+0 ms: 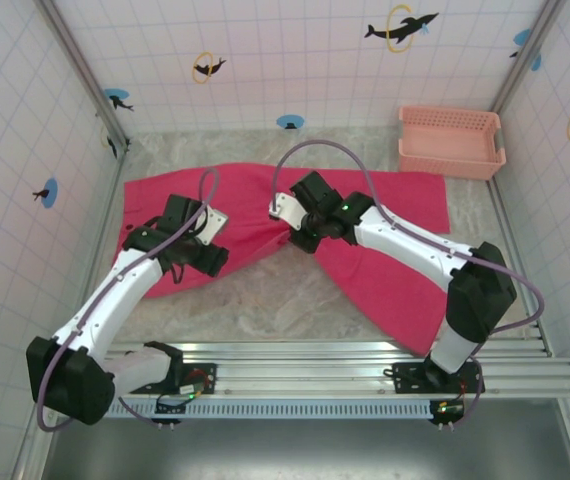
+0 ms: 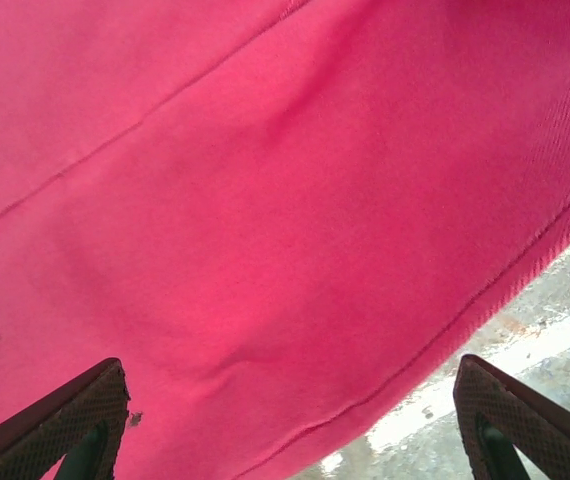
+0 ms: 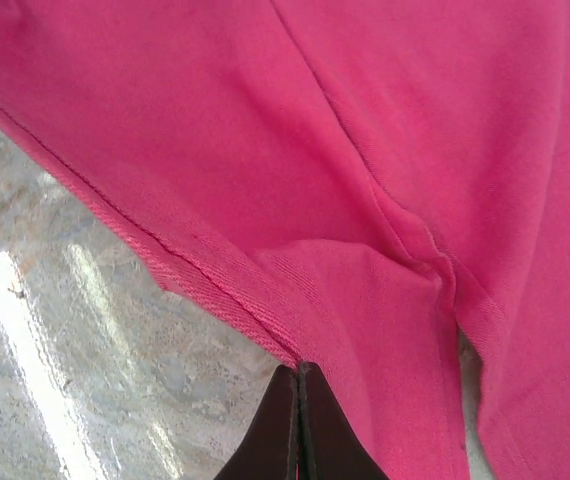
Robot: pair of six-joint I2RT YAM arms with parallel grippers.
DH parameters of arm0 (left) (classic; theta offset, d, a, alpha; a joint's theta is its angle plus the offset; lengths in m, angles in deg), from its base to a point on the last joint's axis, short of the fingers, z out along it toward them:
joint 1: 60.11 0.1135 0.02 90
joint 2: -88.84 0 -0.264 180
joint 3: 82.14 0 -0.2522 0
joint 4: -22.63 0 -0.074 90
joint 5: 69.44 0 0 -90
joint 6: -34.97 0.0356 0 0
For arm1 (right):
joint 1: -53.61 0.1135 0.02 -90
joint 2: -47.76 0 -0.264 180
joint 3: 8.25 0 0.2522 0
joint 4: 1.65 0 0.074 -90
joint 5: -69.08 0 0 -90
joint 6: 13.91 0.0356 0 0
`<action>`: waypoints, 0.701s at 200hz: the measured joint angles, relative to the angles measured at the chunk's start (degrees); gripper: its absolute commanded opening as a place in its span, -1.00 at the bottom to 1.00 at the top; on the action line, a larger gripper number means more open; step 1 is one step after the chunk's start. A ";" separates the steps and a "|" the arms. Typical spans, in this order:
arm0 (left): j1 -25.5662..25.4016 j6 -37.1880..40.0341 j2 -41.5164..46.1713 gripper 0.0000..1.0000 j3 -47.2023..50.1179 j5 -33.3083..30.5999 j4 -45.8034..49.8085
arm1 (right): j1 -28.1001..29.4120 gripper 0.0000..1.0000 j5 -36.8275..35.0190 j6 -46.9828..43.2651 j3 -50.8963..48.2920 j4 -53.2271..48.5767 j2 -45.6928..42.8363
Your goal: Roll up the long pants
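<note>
Nearest you, one leg of the pants (image 1: 390,285) runs down the tabletop (image 1: 265,310) toward the right arm's base. Farther in, your left fingers (image 2: 95,405) stand wide apart well above the cloth near its edge, holding nothing. Your right fingers (image 3: 285,430) are pressed together at a hemmed edge by the crotch, apparently pinching it. Beyond them the rest of the pants lies spread flat across the tabletop, with the basket (image 1: 450,140) in the far right corner. I judge the roll not yet begun: no turn of cloth shows, so all the rolling is left.
</note>
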 measured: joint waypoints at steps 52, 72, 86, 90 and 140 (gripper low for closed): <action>0.00 -0.44 -3.69 0.72 0.00 1.38 0.09 | -2.10 -1.00 1.20 1.99 1.70 1.22 1.14; 0.00 -0.44 -6.12 0.72 0.00 2.14 0.09 | -3.10 -1.00 1.64 2.64 1.88 1.55 1.33; 0.00 -0.44 -7.26 0.72 0.00 2.67 0.09 | -3.78 -1.00 2.25 3.08 1.88 1.92 1.33; 0.00 -0.44 -7.50 0.72 0.00 2.84 0.07 | -4.00 -1.00 2.40 3.26 1.90 2.05 1.33; 0.00 -1.22 -16.24 0.00 -1.38 3.91 0.72 | -6.16 -1.00 4.15 4.76 2.32 3.30 1.60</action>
